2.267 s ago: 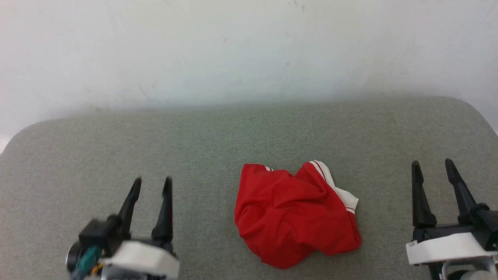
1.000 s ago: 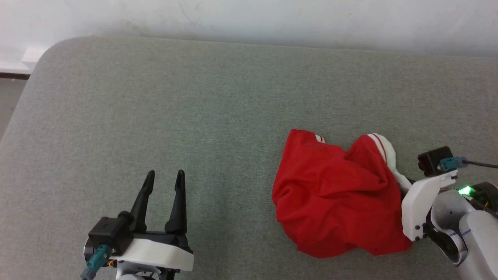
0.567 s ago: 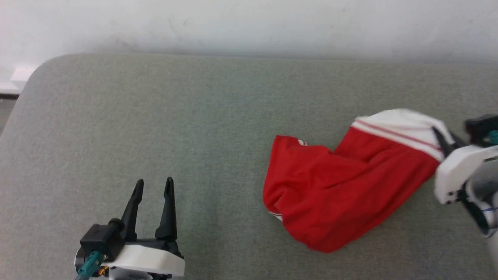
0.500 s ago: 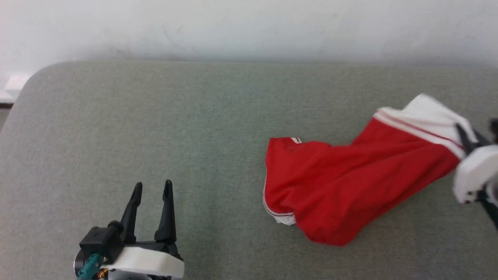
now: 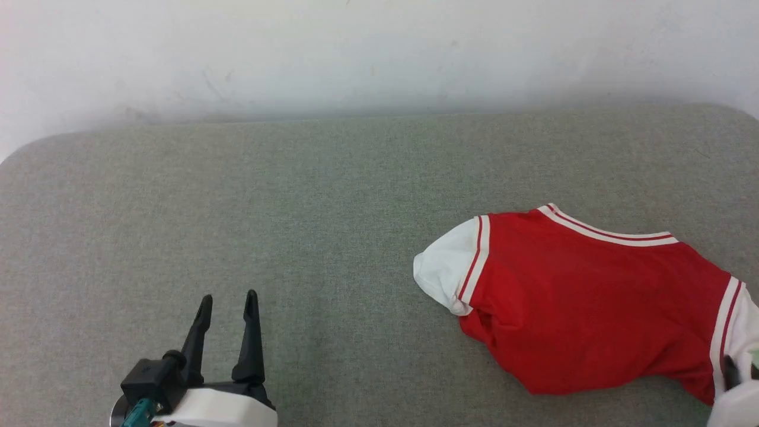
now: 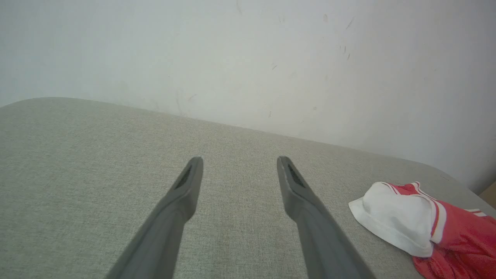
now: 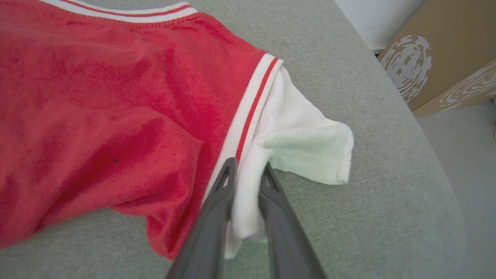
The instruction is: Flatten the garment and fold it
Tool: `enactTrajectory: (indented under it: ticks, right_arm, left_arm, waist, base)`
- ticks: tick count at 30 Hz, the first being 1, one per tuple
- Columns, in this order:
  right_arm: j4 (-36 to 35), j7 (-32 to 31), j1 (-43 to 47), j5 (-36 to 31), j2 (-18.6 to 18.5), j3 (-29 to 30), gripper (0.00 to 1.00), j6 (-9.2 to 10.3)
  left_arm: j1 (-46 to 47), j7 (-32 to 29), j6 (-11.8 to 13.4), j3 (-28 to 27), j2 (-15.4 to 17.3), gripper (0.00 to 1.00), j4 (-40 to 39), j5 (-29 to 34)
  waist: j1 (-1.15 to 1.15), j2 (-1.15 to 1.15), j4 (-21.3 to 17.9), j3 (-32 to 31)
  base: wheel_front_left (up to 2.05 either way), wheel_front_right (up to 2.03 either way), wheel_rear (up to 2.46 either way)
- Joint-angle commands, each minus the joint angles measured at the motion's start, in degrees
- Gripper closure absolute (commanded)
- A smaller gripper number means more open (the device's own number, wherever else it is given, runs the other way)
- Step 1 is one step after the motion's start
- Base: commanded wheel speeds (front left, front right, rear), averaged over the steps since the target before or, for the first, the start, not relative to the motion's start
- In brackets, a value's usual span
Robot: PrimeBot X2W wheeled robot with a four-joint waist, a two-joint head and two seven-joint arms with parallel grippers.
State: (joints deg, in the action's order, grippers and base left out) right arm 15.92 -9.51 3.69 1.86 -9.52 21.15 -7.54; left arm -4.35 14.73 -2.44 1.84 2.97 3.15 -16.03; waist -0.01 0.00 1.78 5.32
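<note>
So the thin bright red jersey shirt (image 5: 581, 308) with white sleeves and striped trim is lying mostly spread out on the right side of the grey-green fabric-covered surface (image 5: 237, 196). Its neckline faces the plain white wall (image 5: 356, 53), and the bottom part's a bit bunched. The right gripper (image 7: 248, 164) has its two dark fingers pinched onto the shirt's white sleeve near the rounded corner. The left gripper (image 5: 228, 297) sits well off to the left, fingers spread, holding nothing. There's a brown cardboard box (image 7: 445, 50) past the corner.
</note>
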Motion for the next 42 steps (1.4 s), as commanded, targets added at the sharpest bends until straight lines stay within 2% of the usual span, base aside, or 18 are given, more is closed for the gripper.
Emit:
enactTrajectory:
  ticks: [1, 4, 8, 12, 15, 20, 25, 28, 32, 34, 39, 42]
  right_arm:
    - [-0.45, 1.26, -1.69, -0.93, 0.67, -0.26, 0.0, 0.05]
    - [-2.25, 4.33, -4.53, -2.12, 1.23, -1.08, 0.0, 0.05]
    - [-9.3, 10.02, -7.56, -4.26, 3.25, -1.6, 0.0, 0.05]
    - [-18.07, 15.48, -6.8, -5.51, 5.82, -3.33, 0.0, 0.05]
    - [-21.11, 18.19, -5.37, -5.24, 6.44, -3.74, 0.0, 0.05]
    - [-21.23, 22.19, -1.31, 1.61, 6.61, -5.68, 0.0, 0.05]
    - [-20.19, 23.35, 0.17, 3.51, 6.63, -7.68, 0.0, 0.05]
    - [-20.28, 23.68, -0.8, 2.95, 6.63, -7.51, 0.0, 0.05]
    - [-20.53, 23.9, -2.04, 2.63, 6.63, -7.51, 0.0, 0.05]
    - [-20.3, 23.95, -2.42, 2.71, 6.63, -7.75, 0.0, 0.05]
    - [-19.23, 24.08, -3.35, 3.41, 6.64, -8.91, 0.0, 0.05]
    - [-18.68, 24.17, -4.09, 3.79, 6.64, -9.63, 0.0, 0.05]
  left_arm:
    - [-0.24, 0.27, -0.15, -0.37, -0.09, 0.0, 0.36, 0.82]
    - [-0.03, 0.27, -0.26, -0.46, -0.09, 0.0, 0.45, 1.32]
    - [0.05, 0.27, -0.37, -0.45, -0.03, 0.0, -0.59, 2.77]
    - [-0.33, 0.27, -0.58, -0.54, -0.04, 0.0, -2.9, 4.08]
    - [-0.85, 0.27, -0.64, -0.46, -0.05, 0.0, -4.18, 4.37]
    - [-1.87, 0.27, -0.63, -0.24, -0.07, 0.0, -5.41, 5.26]
    - [0.6, 0.27, -1.98, 1.2, 0.38, 0.0, -5.1, 6.73]
    - [4.91, -1.27, -3.23, 3.95, 1.83, 0.0, -3.01, 7.62]
    - [12.72, -9.77, -4.57, 9.89, 3.34, 0.0, 1.25, 6.91]
    - [17.12, -14.3, -4.89, 14.64, 4.95, 0.0, 3.31, 7.19]
    - [25.55, -23.91, -5.01, 25.81, 7.3, 0.0, 8.5, 1.62]
    - [29.58, -28.22, -5.02, 30.49, 9.28, 0.0, 11.79, -0.38]
  waist:
    - [0.01, 0.0, -0.28, -0.42]
    - [0.01, 0.0, -0.56, -0.88]
    - [0.01, 0.0, -0.67, -1.06]
    - [0.01, 0.0, -0.77, -0.72]
    - [0.01, 0.0, -0.93, -0.43]
    - [0.01, 0.0, -1.93, 0.46]
    - [0.01, 0.0, -3.59, 1.46]
    - [0.01, 0.0, -4.22, 2.14]
    - [0.01, 0.0, -4.74, 3.45]
    - [0.01, 0.0, -4.99, 4.35]
    - [0.01, 0.0, -5.91, 6.58]
    - [0.01, 0.0, -6.79, 7.93]
  base:
    - [0.0, 0.0, 0.0]
    - [0.0, 0.0, 0.0]
    - [0.0, 0.0, 0.0]
    - [0.0, 0.0, 0.0]
    - [0.0, 0.0, 0.0]
    - [0.0, 0.0, 0.0]
    - [0.0, 0.0, 0.0]
    - [0.0, 0.0, 0.0]
    - [0.0, 0.0, 0.0]
    - [0.0, 0.0, 0.0]
    - [0.0, 0.0, 0.0]
    - [0.0, 0.0, 0.0]
